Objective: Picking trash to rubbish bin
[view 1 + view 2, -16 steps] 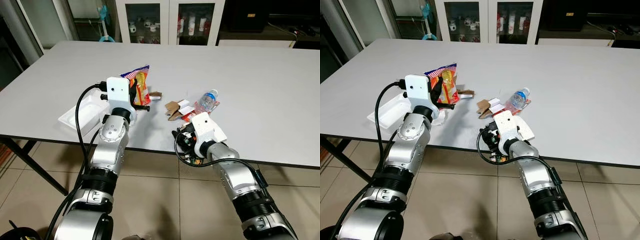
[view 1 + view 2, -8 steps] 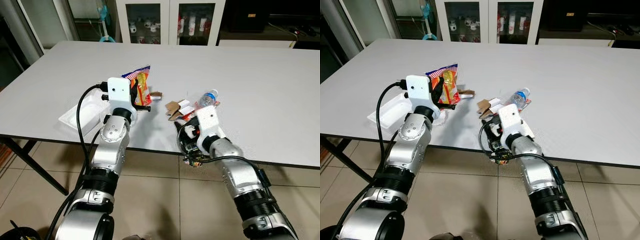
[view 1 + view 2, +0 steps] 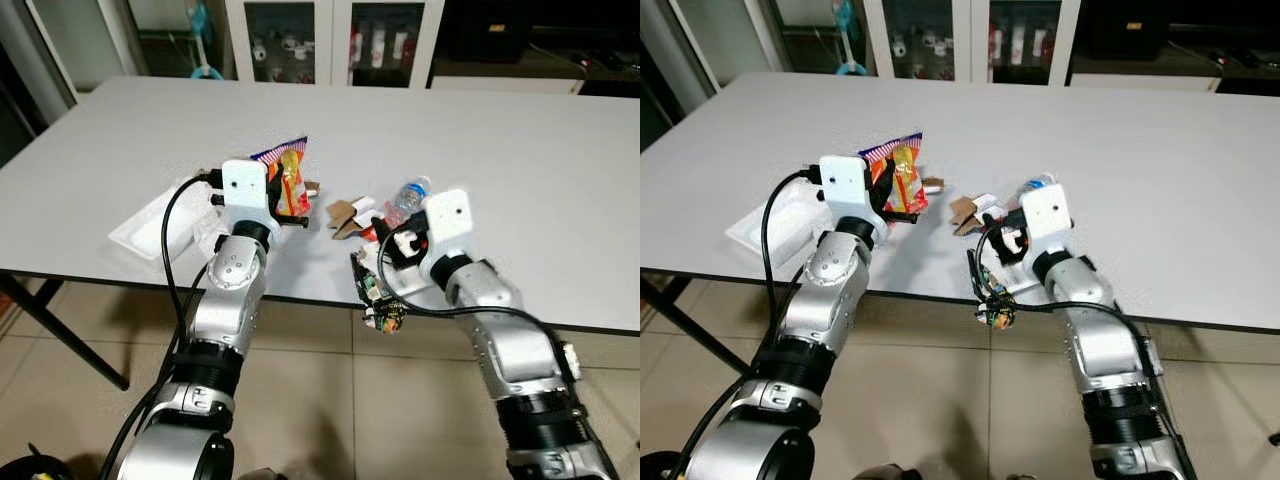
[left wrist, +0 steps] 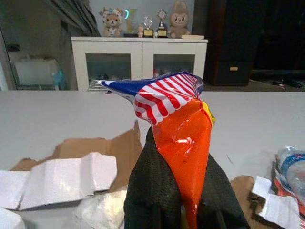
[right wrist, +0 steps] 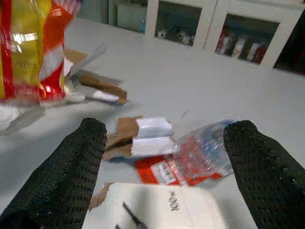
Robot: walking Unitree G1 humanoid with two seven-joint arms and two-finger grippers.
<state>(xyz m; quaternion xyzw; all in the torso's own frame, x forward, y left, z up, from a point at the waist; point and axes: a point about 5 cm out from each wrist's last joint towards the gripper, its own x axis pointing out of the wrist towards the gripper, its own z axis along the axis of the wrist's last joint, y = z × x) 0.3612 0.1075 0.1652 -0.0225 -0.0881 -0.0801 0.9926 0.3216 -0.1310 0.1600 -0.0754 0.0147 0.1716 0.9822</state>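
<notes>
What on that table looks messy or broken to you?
Litter is strewn near the front edge of the table: torn cardboard scraps, a crushed plastic bottle on its side, and a white foam tray. The left gripper pinches a crumpled snack bag; the right gripper hovers open above the scraps.

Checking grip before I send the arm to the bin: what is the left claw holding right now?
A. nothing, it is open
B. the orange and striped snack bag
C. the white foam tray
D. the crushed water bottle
B: the left claw is pinched shut on the snack bag, which stands up between its fingers above the table.
</notes>
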